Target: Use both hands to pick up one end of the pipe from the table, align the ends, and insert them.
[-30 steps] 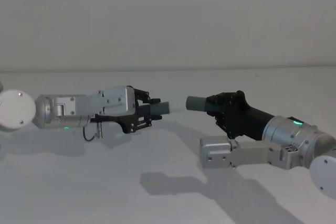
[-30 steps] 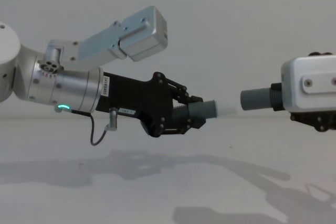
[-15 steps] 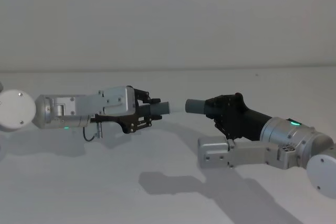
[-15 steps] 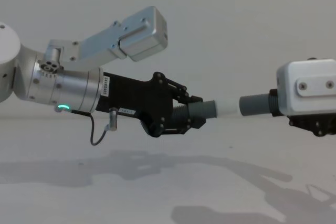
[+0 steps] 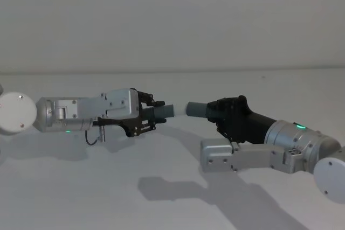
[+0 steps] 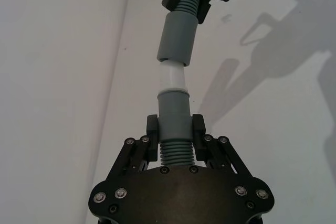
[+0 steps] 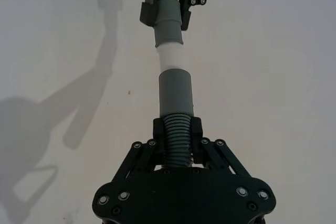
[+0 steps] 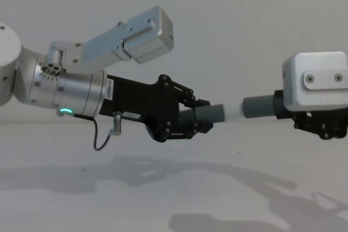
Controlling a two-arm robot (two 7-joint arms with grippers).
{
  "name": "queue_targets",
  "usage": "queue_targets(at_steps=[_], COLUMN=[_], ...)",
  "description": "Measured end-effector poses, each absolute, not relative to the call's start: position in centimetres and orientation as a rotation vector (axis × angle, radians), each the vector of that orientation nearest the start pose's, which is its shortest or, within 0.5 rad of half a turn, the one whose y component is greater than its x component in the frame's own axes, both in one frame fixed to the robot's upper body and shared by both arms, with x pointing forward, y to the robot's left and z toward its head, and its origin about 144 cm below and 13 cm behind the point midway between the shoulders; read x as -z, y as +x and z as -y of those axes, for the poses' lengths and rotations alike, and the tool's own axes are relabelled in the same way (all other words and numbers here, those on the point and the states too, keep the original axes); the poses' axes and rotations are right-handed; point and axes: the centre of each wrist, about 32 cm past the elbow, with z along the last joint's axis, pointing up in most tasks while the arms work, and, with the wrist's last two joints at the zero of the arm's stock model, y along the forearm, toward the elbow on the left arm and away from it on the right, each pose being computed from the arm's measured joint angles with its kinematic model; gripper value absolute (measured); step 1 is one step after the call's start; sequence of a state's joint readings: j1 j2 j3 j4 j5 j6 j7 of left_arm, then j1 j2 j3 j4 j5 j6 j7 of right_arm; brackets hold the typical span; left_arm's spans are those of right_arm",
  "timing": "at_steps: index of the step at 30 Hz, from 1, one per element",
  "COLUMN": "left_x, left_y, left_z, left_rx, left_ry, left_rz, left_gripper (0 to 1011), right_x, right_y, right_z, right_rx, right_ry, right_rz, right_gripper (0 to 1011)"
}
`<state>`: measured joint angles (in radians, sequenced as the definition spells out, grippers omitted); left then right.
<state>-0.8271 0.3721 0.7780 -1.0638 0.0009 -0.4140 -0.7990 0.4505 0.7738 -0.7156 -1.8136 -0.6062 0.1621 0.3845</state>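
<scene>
Chest view: your left pincer (image 8: 202,120) and right pincer (image 8: 283,113) each clamp a ribbed grey pipe; white spigot (image 8: 234,112) enters the sleeve (image 8: 260,106).

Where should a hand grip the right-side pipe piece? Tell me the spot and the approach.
Grip the ribbed section behind the smooth grey collar, from the rear along the pipe's axis, as the right hand does. The ridges resist slipping and the mating end stays free.

Matt grey plastic pipe (image 6: 172,114), ribbed near each claw, smooth white tip (image 6: 171,78); matt black grippers (image 8: 182,120); brushed silver arms; matt white table (image 5: 172,187).
</scene>
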Motion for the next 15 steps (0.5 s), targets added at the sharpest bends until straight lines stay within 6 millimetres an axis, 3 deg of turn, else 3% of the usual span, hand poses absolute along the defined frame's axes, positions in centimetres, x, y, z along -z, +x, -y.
queue_targets(at_steps=[15], left_x=[-125.87], left_y=[62.98], left_z=[-20.43], left_rx=[-0.186], left_ry=[0.409], left_rz=[0.747], left_gripper=[341], right_x=[-126.96], right_y=[48.68], right_z=[22.86], right_rx=[0.571], right_ry=[-0.946], right_rz=[1.119], right_gripper=[253])
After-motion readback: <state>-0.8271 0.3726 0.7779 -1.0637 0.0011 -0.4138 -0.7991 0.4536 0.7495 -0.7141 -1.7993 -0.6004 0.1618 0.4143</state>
